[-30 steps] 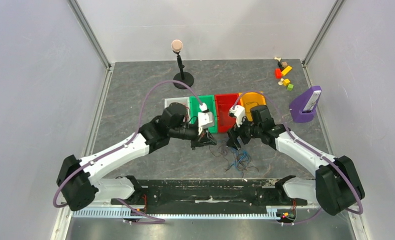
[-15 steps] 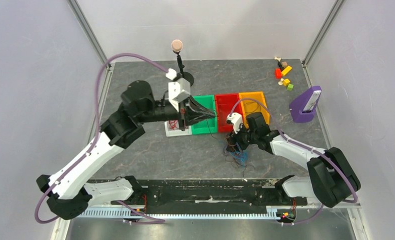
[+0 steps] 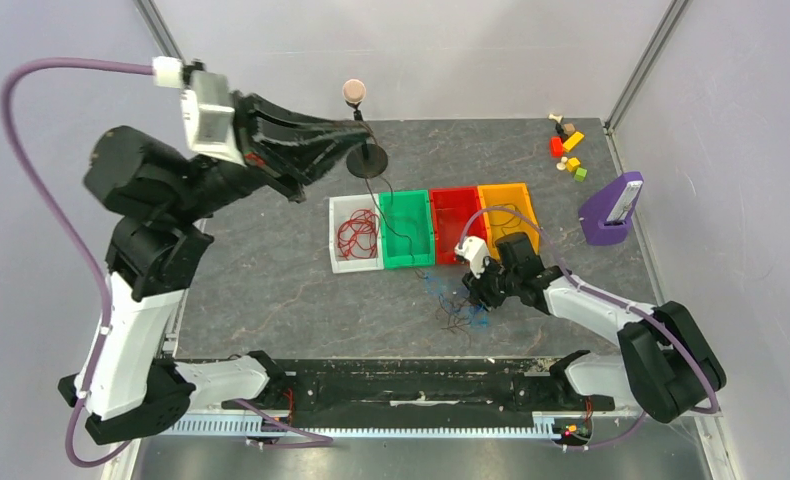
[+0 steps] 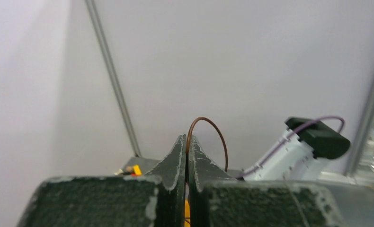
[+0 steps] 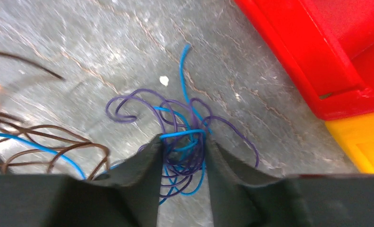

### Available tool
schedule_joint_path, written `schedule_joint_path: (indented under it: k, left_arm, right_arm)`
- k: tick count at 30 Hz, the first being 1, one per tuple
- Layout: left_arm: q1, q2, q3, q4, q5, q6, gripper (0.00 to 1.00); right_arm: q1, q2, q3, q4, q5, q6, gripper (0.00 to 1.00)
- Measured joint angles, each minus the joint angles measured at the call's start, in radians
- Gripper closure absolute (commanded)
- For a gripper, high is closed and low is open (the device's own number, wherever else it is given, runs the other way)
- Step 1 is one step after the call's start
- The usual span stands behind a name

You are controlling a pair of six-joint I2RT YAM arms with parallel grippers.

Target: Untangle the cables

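The left fingers (image 4: 175, 163) are clenched on a brown cable (image 4: 212, 126), which is held high above the desk (image 3: 271, 290). The right fingers (image 5: 140, 179) are parted around a clump of blue and purple cables (image 5: 180, 163) laid on the desk near the red bin (image 5: 313, 52)

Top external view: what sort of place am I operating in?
Probably a lab robot cell: plain white panel walls on metal corner posts enclose a grey table, with a row of coloured bins and toy blocks in the far right corner.
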Motion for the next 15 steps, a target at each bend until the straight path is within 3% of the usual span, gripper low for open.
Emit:
schedule_joint_path:
  k: [3, 9, 10, 15]
  left_arm:
    - [0.006, 0.014, 0.080, 0.001, -0.080, 0.002, 0.98]
    - [0.010, 0.013, 0.113, 0.000, -0.232, 0.006, 0.98]
    - [0.010, 0.013, 0.113, 0.000, -0.249, 0.007, 0.98]
    - [0.010, 0.003, 0.069, 0.003, -0.263, 0.005, 0.98]
  right_arm:
    - [0.000, -0.007, -0.008, -0.017, 0.042, -0.065, 0.97]
    - [-0.002, -0.037, -0.020, -0.039, 0.147, -0.198, 1.00]
    - [-0.002, -0.049, -0.027, -0.042, 0.164, -0.222, 0.98]
    - [-0.012, -0.086, -0.031, -0.102, 0.192, -0.288, 0.53]
